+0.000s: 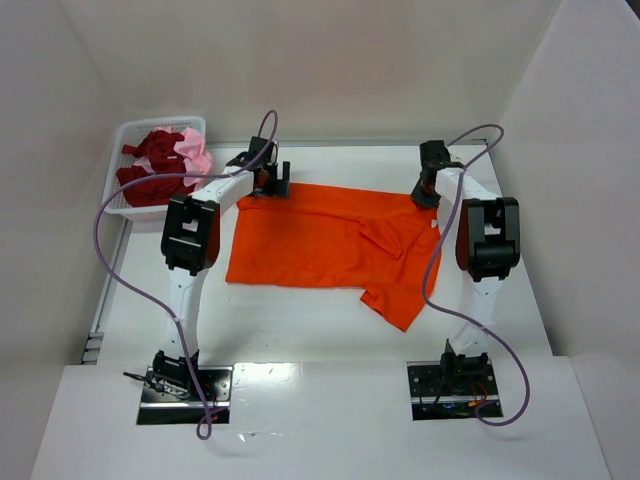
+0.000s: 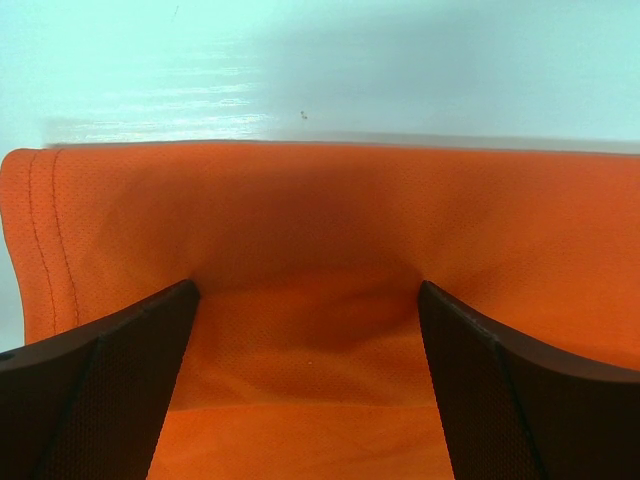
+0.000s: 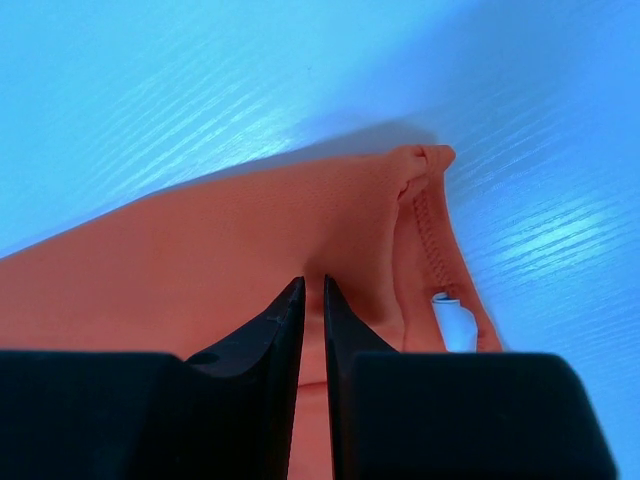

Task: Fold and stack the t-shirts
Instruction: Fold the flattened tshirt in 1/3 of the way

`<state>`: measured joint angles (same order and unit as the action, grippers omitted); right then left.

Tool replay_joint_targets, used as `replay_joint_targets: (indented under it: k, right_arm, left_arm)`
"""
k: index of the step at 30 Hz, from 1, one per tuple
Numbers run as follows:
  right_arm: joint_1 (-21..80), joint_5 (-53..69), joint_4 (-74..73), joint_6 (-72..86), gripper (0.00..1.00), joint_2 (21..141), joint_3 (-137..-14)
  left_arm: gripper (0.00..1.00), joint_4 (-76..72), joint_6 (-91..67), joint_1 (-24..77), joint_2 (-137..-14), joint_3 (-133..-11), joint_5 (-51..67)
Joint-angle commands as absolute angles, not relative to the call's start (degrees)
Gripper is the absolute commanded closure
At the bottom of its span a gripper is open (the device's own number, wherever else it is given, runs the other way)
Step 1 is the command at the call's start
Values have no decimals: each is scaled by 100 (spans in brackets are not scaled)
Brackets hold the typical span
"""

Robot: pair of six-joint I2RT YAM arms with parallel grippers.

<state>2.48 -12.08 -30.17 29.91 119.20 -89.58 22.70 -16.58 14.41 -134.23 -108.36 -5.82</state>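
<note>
Right claw (image 3: 313, 285) has its jaws almost together, pinching a ridge of the orange t-shirt (image 1: 320, 245) at its 1 o'clock corner. Left claw (image 2: 308, 290) stands wide apart, straddling the cloth at the 11 o'clock corner, not yet gripping. That shirt lies spread mid-way across the desk (image 1: 300, 330). Judging by this, the far side is already folded over and the fold is being straightened. Next, the right must open and let go of the folded edge, while the left stays open.

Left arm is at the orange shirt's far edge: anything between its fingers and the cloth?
Nothing visible. The left gripper has its open fingers straddling the orange t-shirt at its far edge, with bare cloth between them and only table beyond.
</note>
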Motion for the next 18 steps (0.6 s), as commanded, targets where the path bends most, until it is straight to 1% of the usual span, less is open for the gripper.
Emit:
replay_joint_targets:
  k: [1,13,18]
  right_arm:
    - [281,-1529,-2944,2918,82,12093,-9078]
    - [220,-1591,-2997,2646,82,12998,-9957]
    - [115,-1591,-3007,2541,82,13052,-10160]
  left_arm:
    - [1,2865,-1679,1345,-13421,-10573,-466]
    - [0,2865,-1784,1345,-13368,-10573,-404]
    - [0,2918,-1889,1345,-13254,-10573,-352]
